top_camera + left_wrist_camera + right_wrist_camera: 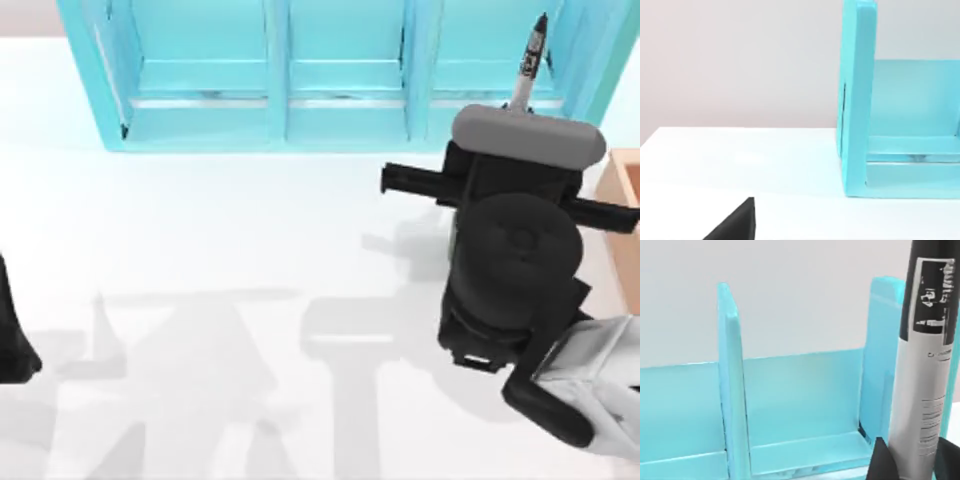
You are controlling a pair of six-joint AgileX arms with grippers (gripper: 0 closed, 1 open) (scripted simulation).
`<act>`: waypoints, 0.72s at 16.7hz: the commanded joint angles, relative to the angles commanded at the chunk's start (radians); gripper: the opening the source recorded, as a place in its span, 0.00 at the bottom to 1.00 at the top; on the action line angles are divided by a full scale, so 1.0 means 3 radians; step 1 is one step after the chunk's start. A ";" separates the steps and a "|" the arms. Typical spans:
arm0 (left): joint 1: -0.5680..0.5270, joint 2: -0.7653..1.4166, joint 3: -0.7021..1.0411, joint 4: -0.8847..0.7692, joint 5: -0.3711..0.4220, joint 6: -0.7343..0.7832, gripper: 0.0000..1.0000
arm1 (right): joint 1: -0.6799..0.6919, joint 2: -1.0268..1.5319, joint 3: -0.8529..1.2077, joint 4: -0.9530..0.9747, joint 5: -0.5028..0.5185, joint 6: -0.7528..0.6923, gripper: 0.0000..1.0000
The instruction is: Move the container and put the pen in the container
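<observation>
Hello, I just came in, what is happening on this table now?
The right arm's pincer holds the pen, which sticks up out of it in front of the turquoise shelf unit, at the right side of the white table. In the right wrist view the pen stands upright between the two dark fingers. A tan wooden box sits at the table's right edge. The left arm waits at the left edge.

Bright, even light; soft shadows.
</observation>
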 joint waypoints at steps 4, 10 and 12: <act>0.0000 0.0000 0.0000 0.0000 0.0000 0.0000 1.00 | -0.0262 0.0244 0.0101 0.0143 -0.0268 0.0013 0.00; 0.0000 0.0000 0.0000 0.0000 0.0000 0.0000 1.00 | -0.0285 0.0265 0.0111 0.0157 -0.0291 0.0016 0.15; 0.0000 0.0000 0.0000 0.0000 0.0000 0.0000 1.00 | -0.0285 0.0265 0.0111 0.0157 -0.0291 0.0016 0.30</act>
